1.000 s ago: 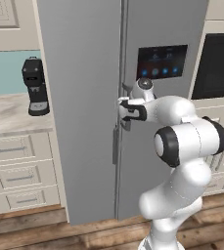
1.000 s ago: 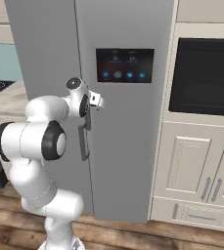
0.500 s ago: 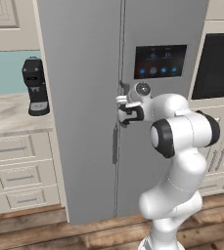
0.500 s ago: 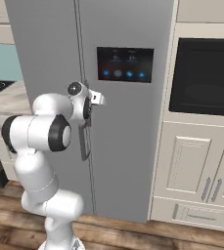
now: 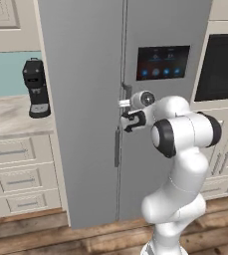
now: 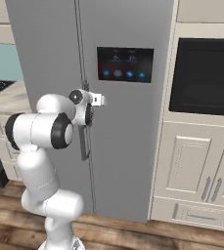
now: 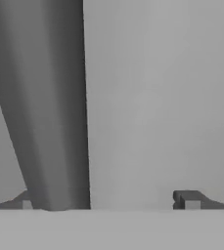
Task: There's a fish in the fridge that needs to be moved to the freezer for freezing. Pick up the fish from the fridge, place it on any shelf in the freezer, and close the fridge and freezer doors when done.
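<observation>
Left base view: both doors (image 5: 85, 99) closed, so the fish is hidden; gripper (image 5: 123, 119) against the seam at the fridge handle (image 5: 127, 92); coffee machine (image 5: 36, 88) on counter (image 5: 8, 117). Right base view: gripper (image 6: 86, 114) at the handle (image 6: 84, 141), below the touchscreen (image 6: 124, 63); oven (image 6: 204, 78) beside. Hand view: fingertips (image 7: 189, 199) wide apart, the handle (image 7: 50, 107) just inside the far one.

Matt grey metal doors (image 5: 85, 99), wood floor (image 5: 46, 239).

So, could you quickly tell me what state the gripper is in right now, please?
Gripper: open, fingertips apart either side of a door handle, not clamped on it, holding nothing.
</observation>
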Motion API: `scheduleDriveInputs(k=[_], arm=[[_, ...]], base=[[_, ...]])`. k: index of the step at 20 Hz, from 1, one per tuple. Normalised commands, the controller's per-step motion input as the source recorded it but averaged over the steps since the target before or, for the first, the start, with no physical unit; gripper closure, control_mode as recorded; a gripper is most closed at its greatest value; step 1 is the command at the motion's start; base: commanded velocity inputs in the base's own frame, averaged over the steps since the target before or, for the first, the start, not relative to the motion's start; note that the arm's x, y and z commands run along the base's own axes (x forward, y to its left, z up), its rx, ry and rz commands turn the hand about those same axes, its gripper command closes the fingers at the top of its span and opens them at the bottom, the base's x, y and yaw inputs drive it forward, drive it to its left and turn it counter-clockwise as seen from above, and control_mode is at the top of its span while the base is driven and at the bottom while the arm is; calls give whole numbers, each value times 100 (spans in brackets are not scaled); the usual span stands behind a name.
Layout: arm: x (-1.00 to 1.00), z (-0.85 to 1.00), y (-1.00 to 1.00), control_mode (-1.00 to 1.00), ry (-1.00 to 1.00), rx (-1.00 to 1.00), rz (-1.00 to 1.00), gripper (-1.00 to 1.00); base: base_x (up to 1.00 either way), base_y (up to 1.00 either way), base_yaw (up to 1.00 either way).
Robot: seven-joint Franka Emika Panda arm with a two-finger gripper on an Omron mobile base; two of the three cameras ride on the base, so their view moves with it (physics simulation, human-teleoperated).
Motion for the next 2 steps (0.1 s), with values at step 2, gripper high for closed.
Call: scheduleDriveInputs(k=[2], arm=[[82,0,0,-100,0,0,0,-100]], base=[[0,0,0]])
